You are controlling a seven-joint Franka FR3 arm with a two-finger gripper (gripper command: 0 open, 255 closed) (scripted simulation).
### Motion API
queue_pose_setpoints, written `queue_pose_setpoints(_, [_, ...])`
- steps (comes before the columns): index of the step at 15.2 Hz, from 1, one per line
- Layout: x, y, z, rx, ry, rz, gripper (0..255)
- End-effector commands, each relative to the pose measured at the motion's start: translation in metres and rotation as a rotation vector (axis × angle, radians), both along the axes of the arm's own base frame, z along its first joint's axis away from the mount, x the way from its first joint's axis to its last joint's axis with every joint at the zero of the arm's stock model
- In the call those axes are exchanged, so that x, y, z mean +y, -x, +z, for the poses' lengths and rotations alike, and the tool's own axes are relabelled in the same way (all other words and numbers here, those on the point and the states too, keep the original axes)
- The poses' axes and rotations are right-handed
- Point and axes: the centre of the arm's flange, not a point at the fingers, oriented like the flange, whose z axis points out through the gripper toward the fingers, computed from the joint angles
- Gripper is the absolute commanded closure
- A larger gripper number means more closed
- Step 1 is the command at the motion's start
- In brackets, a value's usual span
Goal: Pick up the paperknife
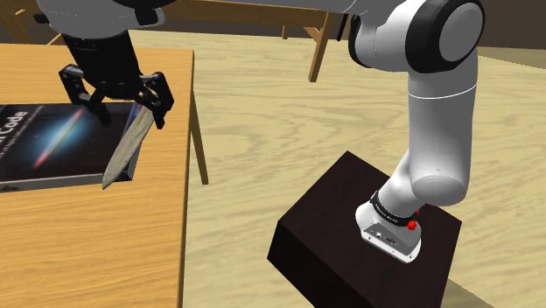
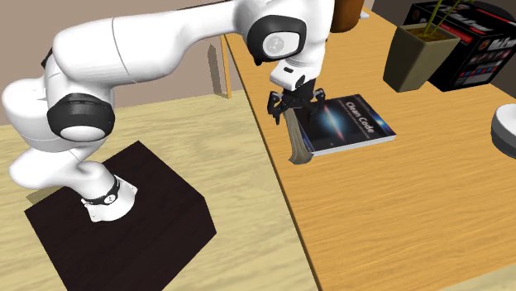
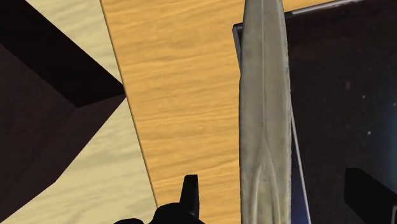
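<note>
Franka gripper [image 1: 121, 103] hangs spread wide over the bench [image 1: 87, 254], its fingers [image 3: 190, 194] apart on either side of the grey paperknife [image 1: 122, 153] and touching neither side of it. The knife sits directly below the gripper, along the edge of a dark book [image 1: 48, 140].

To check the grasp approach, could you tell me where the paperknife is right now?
In the shoulder view the paperknife lies along the right edge of the book on the wooden table, directly under the gripper, between its open fingers.
</note>
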Motion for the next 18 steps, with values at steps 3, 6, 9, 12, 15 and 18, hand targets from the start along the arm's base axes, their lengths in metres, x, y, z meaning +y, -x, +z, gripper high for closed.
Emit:
queue_pose_setpoints(3, [0.001, 0.000, -0.014, 0.000, 0.000, -0.001, 0])
queue_pose_setpoints(6, [0.001, -0.001, -0.013, 0.000, 0.000, 0.000, 255])
queue_pose_setpoints(9, [0.000, 0.000, -0.012, 0.000, 0.000, 0.000, 255])
queue_pose_setpoints(12, [0.002, -0.002, -0.011, 0.000, 0.000, 0.000, 255])
queue_pose_setpoints(15, [0.001, 0.000, -0.003, 0.000, 0.000, 0.000, 255])
queue_pose_setpoints(18, [0.001, 0.000, 0.013, 0.000, 0.000, 0.000, 255])
